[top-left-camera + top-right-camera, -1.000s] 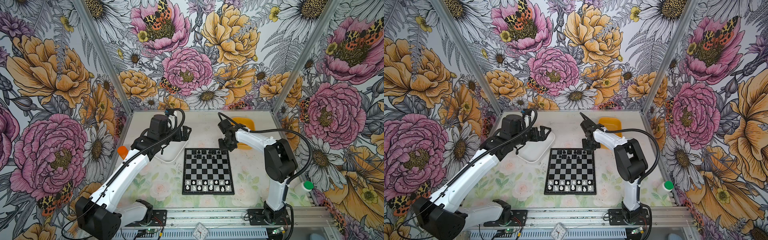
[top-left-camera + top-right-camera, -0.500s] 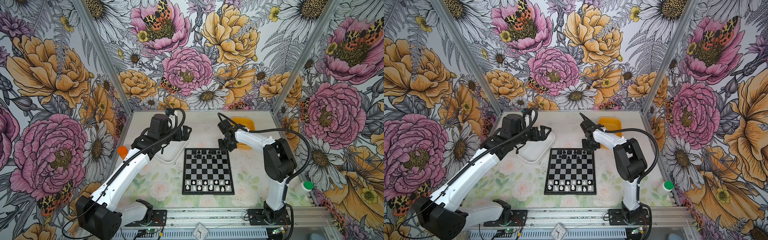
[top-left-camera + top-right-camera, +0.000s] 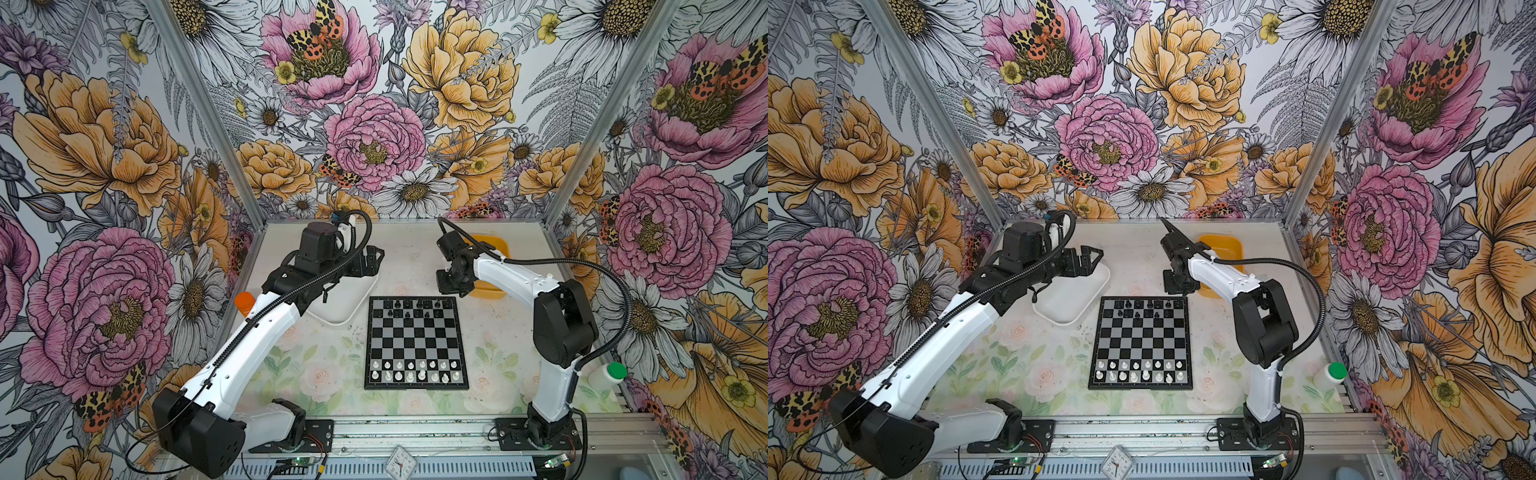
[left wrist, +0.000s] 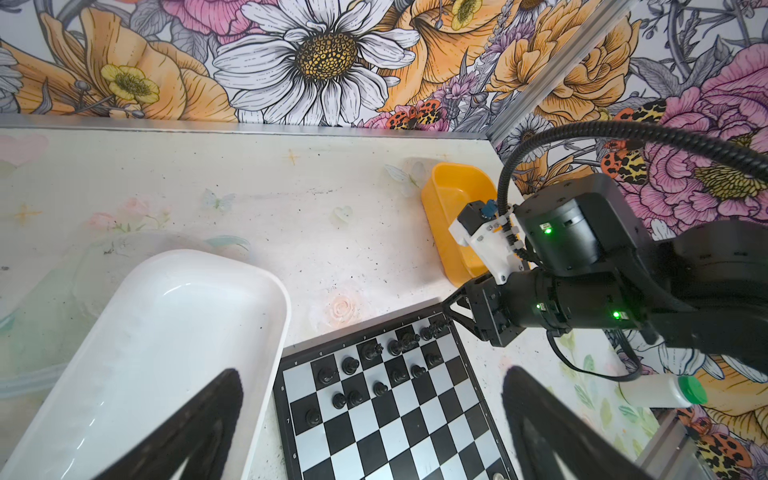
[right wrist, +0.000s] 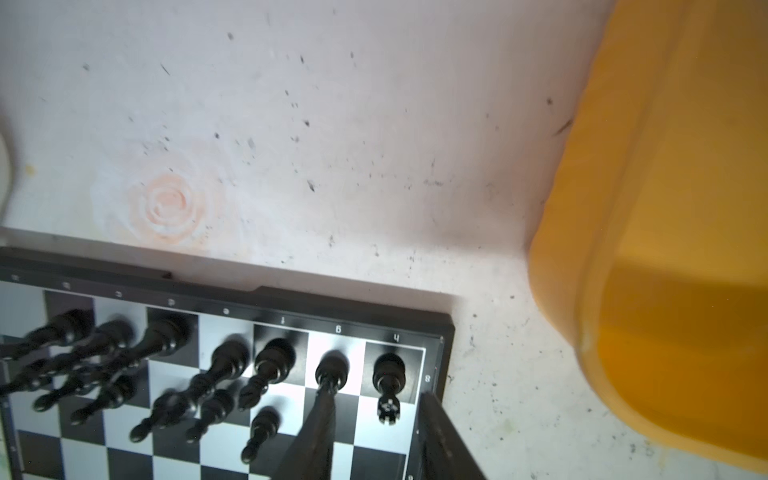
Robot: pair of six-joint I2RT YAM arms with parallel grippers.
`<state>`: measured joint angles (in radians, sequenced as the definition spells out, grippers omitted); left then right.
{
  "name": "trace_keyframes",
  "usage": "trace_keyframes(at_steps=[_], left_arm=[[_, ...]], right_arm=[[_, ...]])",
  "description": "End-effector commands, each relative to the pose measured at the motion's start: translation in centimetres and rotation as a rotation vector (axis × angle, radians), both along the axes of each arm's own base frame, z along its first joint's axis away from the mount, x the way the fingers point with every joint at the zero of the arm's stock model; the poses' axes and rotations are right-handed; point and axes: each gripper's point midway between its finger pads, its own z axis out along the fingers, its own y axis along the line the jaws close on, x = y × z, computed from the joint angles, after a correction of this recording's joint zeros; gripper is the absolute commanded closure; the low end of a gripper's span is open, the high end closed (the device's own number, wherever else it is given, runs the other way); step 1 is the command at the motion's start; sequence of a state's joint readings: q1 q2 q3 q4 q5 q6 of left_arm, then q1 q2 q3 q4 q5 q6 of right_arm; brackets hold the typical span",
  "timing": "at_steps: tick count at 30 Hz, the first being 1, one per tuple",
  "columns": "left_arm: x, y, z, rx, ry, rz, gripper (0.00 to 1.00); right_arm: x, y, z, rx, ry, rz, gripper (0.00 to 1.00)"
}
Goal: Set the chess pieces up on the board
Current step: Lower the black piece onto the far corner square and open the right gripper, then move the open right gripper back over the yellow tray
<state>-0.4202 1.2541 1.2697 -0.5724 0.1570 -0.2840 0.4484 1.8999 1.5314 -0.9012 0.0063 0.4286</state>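
The board (image 3: 415, 345) (image 3: 1142, 340) lies mid-table. Black chess pieces (image 3: 409, 309) (image 4: 374, 353) fill part of its two far rows; white ones (image 3: 415, 370) (image 3: 1138, 371) line the two near rows. My right gripper (image 3: 451, 286) (image 5: 376, 419) hangs over the far right corner, open. A black rook (image 5: 388, 376) stands free on the corner square between its fingers (image 5: 316, 436). Beside the board, over the white tub (image 3: 349, 307) (image 4: 166, 332), my left gripper (image 3: 370, 259) (image 4: 370, 415) is wide open and holds nothing.
A yellow tub (image 3: 494, 245) (image 5: 665, 249) sits just behind the right gripper, at the back right. An orange-capped item (image 3: 245, 301) stands by the left wall. By the right wall lies a green-capped white bottle (image 3: 606, 374). Metal frame posts and rails border the table.
The right jaws have spread apart over the board's far right corner, letting go of the black rook there. Both arms have stayed nearly in place.
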Motion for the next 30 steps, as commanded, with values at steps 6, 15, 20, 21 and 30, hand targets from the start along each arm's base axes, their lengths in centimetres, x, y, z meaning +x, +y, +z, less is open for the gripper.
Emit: trace_keyframes(at_steps=[6, 15, 20, 21, 30], left_arm=[[4.1, -1.3, 2.4, 0.019, -0.085, -0.008, 0.01], [8.8, -7.5, 2.0, -0.034, -0.082, -0.132, 0.01], [10.1, -11.1, 1.2, -0.046, -0.067, -0.173, 0.01], [10.2, -11.6, 1.1, -0.046, -0.066, -0.179, 0.01], [11.7, -13.8, -0.7, -0.059, -0.027, -0.189, 0.01]], right_arm=[[6.7, -5.3, 6.9, -0.012, -0.185, -0.148, 0.64], [12.2, -10.7, 3.9, -0.068, -0.168, -0.257, 0.68], [14.1, -11.9, 1.5, -0.067, -0.139, -0.288, 0.68], [14.4, -11.9, 1.2, -0.061, -0.136, -0.287, 0.68], [15.7, -12.2, -1.1, -0.055, -0.103, -0.275, 0.68]])
